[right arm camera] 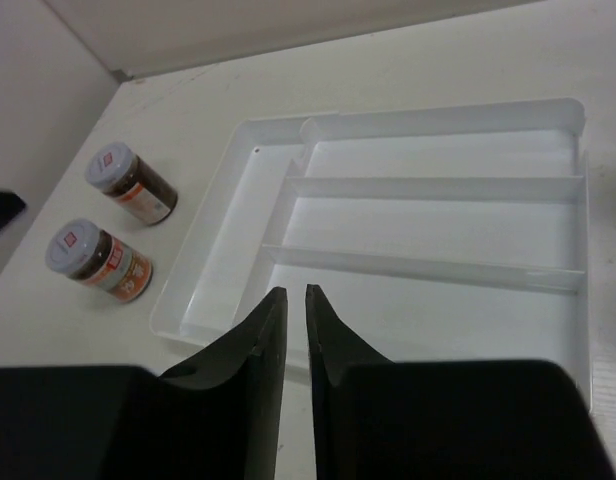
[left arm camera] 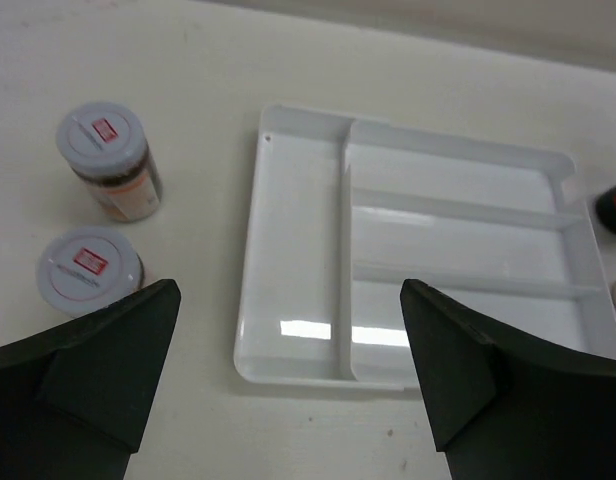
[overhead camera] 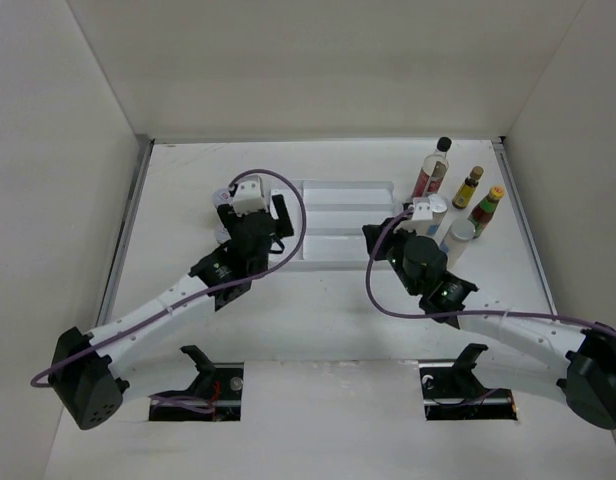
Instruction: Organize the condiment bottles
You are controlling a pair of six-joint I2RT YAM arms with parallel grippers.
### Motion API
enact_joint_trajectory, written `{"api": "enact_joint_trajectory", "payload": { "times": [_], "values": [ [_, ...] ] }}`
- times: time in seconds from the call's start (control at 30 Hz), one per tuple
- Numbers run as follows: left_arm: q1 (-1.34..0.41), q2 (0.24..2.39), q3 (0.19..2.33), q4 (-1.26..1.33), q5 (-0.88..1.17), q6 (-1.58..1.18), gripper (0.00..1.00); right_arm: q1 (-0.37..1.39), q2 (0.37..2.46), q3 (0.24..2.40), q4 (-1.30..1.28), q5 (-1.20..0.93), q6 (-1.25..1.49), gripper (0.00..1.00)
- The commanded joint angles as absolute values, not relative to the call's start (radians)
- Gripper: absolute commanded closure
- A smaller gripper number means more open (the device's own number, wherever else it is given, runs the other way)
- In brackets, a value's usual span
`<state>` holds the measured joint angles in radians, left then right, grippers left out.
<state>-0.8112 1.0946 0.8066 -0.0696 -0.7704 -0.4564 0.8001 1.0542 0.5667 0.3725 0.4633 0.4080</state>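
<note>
Two short jars [left arm camera: 103, 160] stand on the tabletop [left arm camera: 188, 60] at nine o'clock of the white tray [left arm camera: 298, 250]. The left pincer [left arm camera: 288, 292] is released wide beside them. The right pincer [right arm camera: 296, 297] is clenched, empty. The taller bottles [overhead camera: 433, 172] cluster at two o'clock. They are probably rigid, light and slick, so grip them mid-body.

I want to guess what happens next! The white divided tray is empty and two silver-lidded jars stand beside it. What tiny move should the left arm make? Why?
Probably shift the open left gripper sideways over the nearer short silver-lidded jar: it stands just outside the jaws, and the white divided plastic tray is empty.
</note>
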Motion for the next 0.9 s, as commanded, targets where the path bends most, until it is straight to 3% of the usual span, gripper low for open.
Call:
{"api": "enact_joint_trajectory", "payload": {
  "times": [0.0, 0.03, 0.07, 0.1, 0.27, 0.37, 0.87],
  "values": [
    [-0.737, 1.055, 0.865, 0.034, -0.769, -0.37, 0.26, 0.774, 1.037, 0.568, 0.42, 0.41, 0.443, 0.83],
    [-0.714, 1.055, 0.88, 0.026, -0.769, -0.368, 0.44, 0.768, 1.037, 0.569, 0.411, 0.405, 0.445, 0.83],
    [-0.693, 1.064, 0.894, 0.015, -0.77, -0.365, 0.5, 0.766, 1.037, 0.569, 0.411, 0.405, 0.445, 0.82],
    [-0.668, 1.078, 0.914, -0.009, -0.772, -0.365, 0.5, 0.766, 1.035, 0.566, 0.413, 0.406, 0.446, 0.79],
    [-0.578, 1.172, 0.986, -0.169, -0.791, -0.405, 0.22, 0.748, 1.019, 0.537, 0.446, 0.374, 0.457, 0.32],
    [-0.518, 1.227, 0.974, -0.208, -0.784, -0.437, 0.15, 0.745, 1.015, 0.525, 0.474, 0.35, 0.46, 0.18],
    [-0.373, 1.396, 0.87, -0.158, -0.641, -0.538, 0.15, 0.739, 1.023, 0.518, 0.483, 0.324, 0.46, 0.17]
  ]
}}
